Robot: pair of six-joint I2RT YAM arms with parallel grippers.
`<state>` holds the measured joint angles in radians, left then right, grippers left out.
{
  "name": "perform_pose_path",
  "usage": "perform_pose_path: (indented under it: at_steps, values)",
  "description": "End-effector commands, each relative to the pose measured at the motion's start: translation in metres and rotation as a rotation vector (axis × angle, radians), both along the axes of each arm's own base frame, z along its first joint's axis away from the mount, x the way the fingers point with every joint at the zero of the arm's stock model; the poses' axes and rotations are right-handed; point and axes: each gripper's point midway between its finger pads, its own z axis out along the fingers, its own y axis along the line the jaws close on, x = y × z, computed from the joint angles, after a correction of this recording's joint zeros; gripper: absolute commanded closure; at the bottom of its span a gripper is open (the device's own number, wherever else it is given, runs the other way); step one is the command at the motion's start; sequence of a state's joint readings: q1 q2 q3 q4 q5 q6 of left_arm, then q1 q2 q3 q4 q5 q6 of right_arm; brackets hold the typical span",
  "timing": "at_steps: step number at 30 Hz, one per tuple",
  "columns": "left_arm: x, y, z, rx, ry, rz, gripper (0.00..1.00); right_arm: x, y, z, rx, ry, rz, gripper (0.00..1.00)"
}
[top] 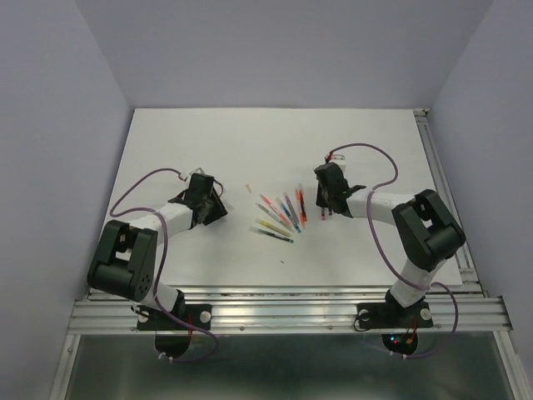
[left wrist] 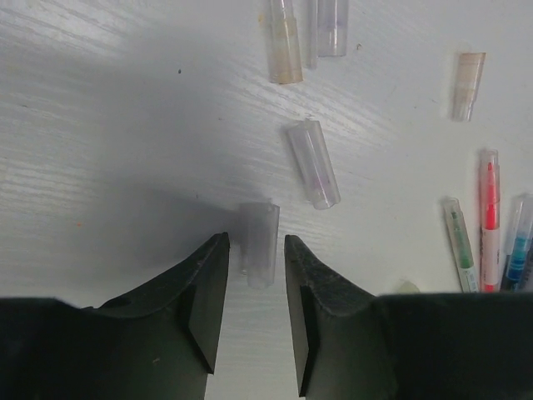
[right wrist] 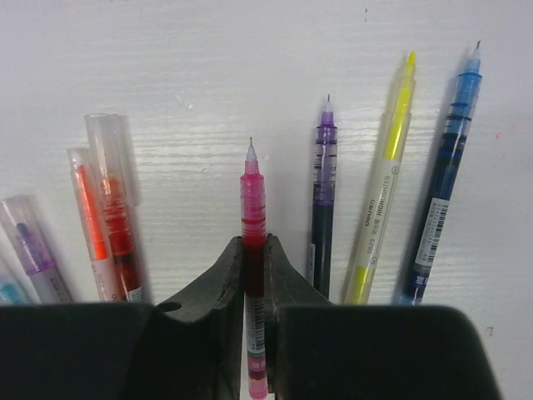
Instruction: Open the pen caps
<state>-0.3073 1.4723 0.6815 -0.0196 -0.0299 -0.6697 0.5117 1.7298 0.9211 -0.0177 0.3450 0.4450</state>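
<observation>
My left gripper (left wrist: 256, 250) is open low over the table. A clear pen cap (left wrist: 260, 225) lies between its fingertips, with a gap on each side. More pen caps lie beyond it: a clear one (left wrist: 313, 162), a yellowish one (left wrist: 284, 46), another clear one (left wrist: 331, 25) and a pale pink one (left wrist: 469, 83). My right gripper (right wrist: 254, 250) is shut on an uncapped pink pen (right wrist: 251, 187), whose tip points away from the wrist. In the top view the left gripper (top: 215, 202) is left of the pen row (top: 281, 218) and the right gripper (top: 326, 204) is at its right.
Uncapped purple (right wrist: 323, 196), yellow (right wrist: 381, 192) and blue (right wrist: 441, 192) pens lie right of the held pen. Capped red-orange pens (right wrist: 108, 200) and a capped purple one (right wrist: 33, 246) lie to its left. Red (left wrist: 489, 217) and green (left wrist: 460, 246) pens lie right of the left gripper.
</observation>
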Motion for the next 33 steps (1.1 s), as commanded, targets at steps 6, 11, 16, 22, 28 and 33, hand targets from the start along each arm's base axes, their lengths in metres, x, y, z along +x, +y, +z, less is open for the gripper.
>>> perform_pose_path:
  at_steps: [6, 11, 16, 22, 28, 33]
  values:
    - [0.012, -0.007, 0.029, -0.027, -0.075, -0.036, 0.41, 0.023, -0.013, 0.014, -0.085, -0.057, -0.059, 0.81]
    - [0.012, -0.013, 0.053, -0.063, -0.133, -0.068, 0.35, 0.021, -0.011, 0.026, -0.064, -0.079, -0.04, 0.66]
    - [0.011, -0.013, 0.084, -0.081, -0.21, -0.078, 0.16, 0.018, -0.007, 0.046, -0.035, -0.114, 0.001, 0.6]
    - [0.007, -0.014, 0.121, -0.132, -0.314, -0.07, 0.01, 0.003, 0.025, 0.066, 0.078, -0.122, 0.197, 0.25]
    - [0.002, -0.013, 0.138, -0.16, -0.383, -0.063, 0.01, 0.009, 0.039, 0.07, 0.119, -0.136, 0.237, 0.26]
    - [-0.001, -0.014, 0.138, -0.17, -0.385, -0.066, 0.01, 0.019, 0.048, 0.059, 0.101, -0.107, 0.229, 0.33]
